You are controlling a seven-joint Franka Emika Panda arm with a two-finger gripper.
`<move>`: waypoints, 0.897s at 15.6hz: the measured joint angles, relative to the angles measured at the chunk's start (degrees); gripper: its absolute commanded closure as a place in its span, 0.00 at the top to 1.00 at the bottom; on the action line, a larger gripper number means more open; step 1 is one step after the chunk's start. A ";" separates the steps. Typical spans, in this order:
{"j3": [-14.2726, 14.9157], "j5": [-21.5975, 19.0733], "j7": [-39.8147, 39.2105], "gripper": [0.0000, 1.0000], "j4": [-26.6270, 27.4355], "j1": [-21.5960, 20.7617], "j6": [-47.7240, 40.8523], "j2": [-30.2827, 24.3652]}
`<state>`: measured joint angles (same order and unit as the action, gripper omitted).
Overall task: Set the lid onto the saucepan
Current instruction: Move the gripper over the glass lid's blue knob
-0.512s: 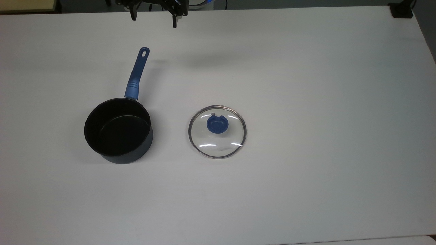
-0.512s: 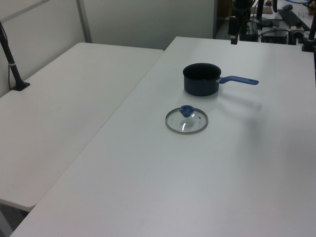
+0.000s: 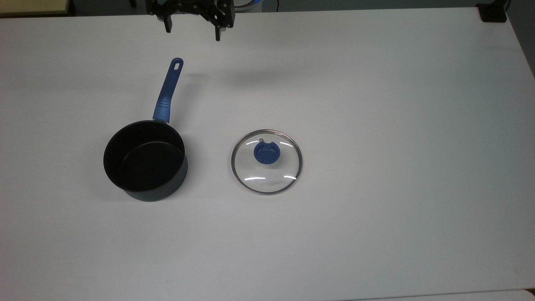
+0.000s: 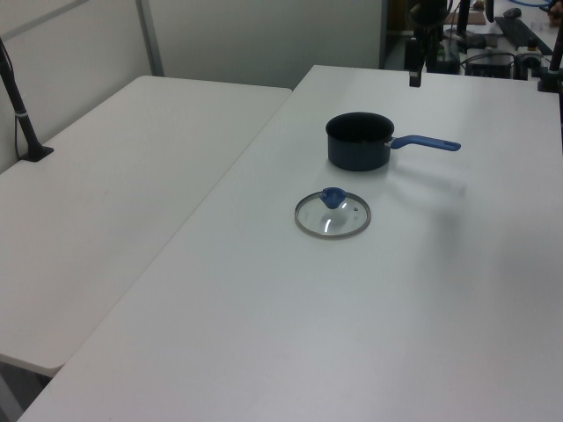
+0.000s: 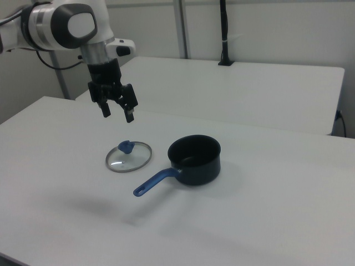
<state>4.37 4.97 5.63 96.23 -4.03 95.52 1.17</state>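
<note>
The glass lid (image 3: 266,161) with its blue knob (image 3: 264,152) lies flat on the white table (image 3: 376,125), to the right of the saucepan (image 3: 145,159) in the top view. The black saucepan stands upright, its blue handle (image 3: 168,91) pointing to the top view's upper edge. My gripper (image 3: 192,34) hangs open and empty high above the table, near the top view's upper edge, beyond the handle's end. In the right view the gripper (image 5: 117,113) hovers above and left of the lid (image 5: 128,156), with the saucepan (image 5: 194,159) to the right. The left view shows lid (image 4: 332,214), saucepan (image 4: 359,141) and one finger (image 4: 413,74).
A second white table (image 4: 114,176) adjoins on the left view's left, with a black post (image 4: 19,105) clamped to it. A small black object (image 3: 492,12) sits at the top view's upper right table corner. Equipment clutter lies beyond the far edge.
The gripper has moved a little further over the table, downward in the top view, still open. Lid and saucepan have not moved.
</note>
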 measured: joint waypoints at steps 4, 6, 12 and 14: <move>-0.13 0.00 0.00 1.00 0.04 -0.10 3.00 1.86; -0.17 -0.06 0.00 1.00 0.13 -0.67 6.92 3.85; -0.32 -2.15 0.03 1.00 0.25 -3.75 18.39 12.00; -0.41 -2.36 0.05 1.00 0.19 -5.02 21.62 14.59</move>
<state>3.96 2.61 5.68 96.42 -9.05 117.14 15.76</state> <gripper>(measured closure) 0.000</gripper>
